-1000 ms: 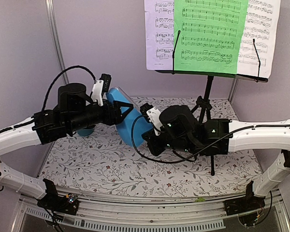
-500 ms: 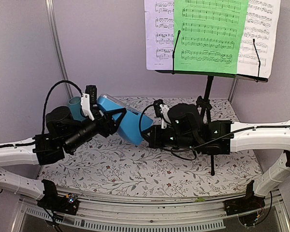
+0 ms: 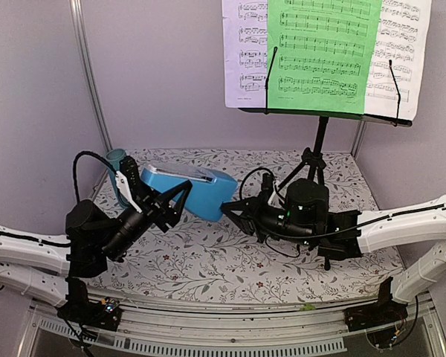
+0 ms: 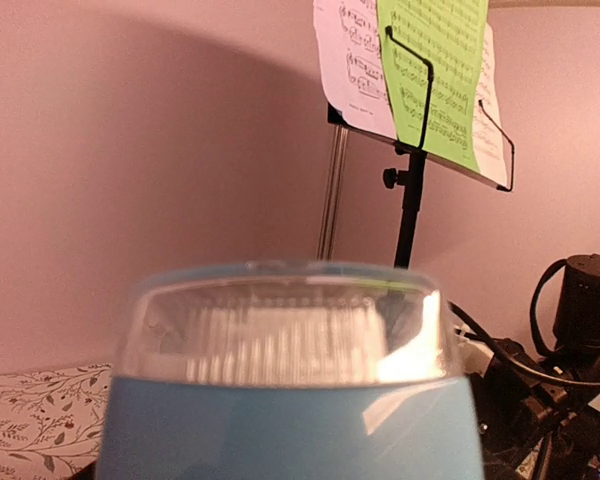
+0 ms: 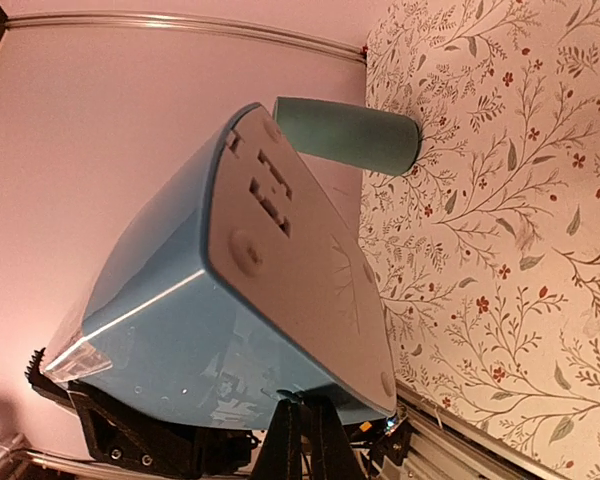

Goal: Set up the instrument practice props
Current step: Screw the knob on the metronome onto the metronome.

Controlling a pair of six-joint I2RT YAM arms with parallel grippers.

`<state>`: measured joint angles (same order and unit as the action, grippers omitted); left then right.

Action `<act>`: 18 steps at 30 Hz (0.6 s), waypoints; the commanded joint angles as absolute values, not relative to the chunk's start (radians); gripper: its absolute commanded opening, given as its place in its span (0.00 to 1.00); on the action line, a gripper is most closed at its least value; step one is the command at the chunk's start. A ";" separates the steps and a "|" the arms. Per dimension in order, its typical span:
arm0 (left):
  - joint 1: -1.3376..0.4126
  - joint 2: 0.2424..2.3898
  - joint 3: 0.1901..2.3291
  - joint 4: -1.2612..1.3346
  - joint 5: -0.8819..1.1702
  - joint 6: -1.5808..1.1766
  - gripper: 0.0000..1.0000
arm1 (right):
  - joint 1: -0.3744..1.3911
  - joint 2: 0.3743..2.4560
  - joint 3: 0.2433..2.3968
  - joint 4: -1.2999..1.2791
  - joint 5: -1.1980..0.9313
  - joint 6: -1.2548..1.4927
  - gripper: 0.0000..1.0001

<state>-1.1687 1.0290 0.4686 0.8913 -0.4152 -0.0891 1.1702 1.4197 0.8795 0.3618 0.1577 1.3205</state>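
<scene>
**A:** Top external view first. Where is the metronome (image 3: 184, 186)?

**B:** Left of the middle of the frame. It is tipped over on its side, with the narrow end toward the left edge and the broad base toward the centre. My left gripper (image 3: 175, 207) has it. The black fingers stand fairly wide apart, one on each side of the blue body, and they are clamped on it.

**A:** Is it resting on the table (image 3: 230, 260)?

**B:** No, it hangs well clear of the flowered surface.

**A:** And your right gripper (image 3: 231, 211)?

**B:** It sits just to the right of the metronome's base, with its tips pinched together and the metronome's small winding key between them. In the right wrist view those closed fingers rise from the bottom edge toward the lower rim of the base. The grey underside with its round feet faces that camera. I cannot make out whether the tips touch the rim or stop just short.

**A:** What does the left wrist view show?

**B:** The metronome fills the lower part of it, with the clear cover uppermost.

**A:** What about the rest of the props?

**B:** The music stand (image 3: 320, 149) is at the upper right of the top view, its pole behind my right arm. The sheet-music pages (image 3: 323, 52) stand on its desk, the green one between two white ones. A teal cup (image 3: 115, 160) stands upright at the left, beside the metronome's narrow end.
</scene>
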 commanded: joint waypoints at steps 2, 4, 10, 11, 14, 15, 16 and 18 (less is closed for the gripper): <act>-1.236 1.042 0.428 1.262 -0.330 -0.008 0.00 | 1.127 1.402 0.812 0.652 0.273 1.630 0.00; -1.243 1.061 0.418 1.293 -0.328 0.010 0.00 | 1.127 1.412 0.799 0.705 0.278 1.685 0.00; -1.259 1.104 0.402 1.358 -0.332 0.049 0.00 | 1.127 1.446 0.769 0.817 0.273 1.797 0.00; -1.261 1.107 0.399 1.364 -0.335 0.057 0.00 | 1.127 1.448 0.760 0.836 0.275 1.815 0.00; -1.265 1.109 0.399 1.363 -0.343 0.076 0.00 | 1.126 1.456 0.737 0.882 0.287 1.848 0.00; -1.265 1.110 0.399 1.361 -0.343 0.085 0.00 | 1.127 1.458 0.730 0.900 0.292 1.859 0.00; -1.266 1.110 0.398 1.361 -0.341 0.093 0.00 | 1.127 1.462 0.724 0.920 0.297 1.869 0.00; -1.267 1.113 0.398 1.359 -0.348 0.100 0.00 | 1.126 1.468 0.716 0.939 0.299 1.879 0.00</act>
<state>-1.2221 1.1252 0.3969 1.2182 -0.4278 0.0902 1.1706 1.4578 0.7269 0.7700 0.1593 1.7855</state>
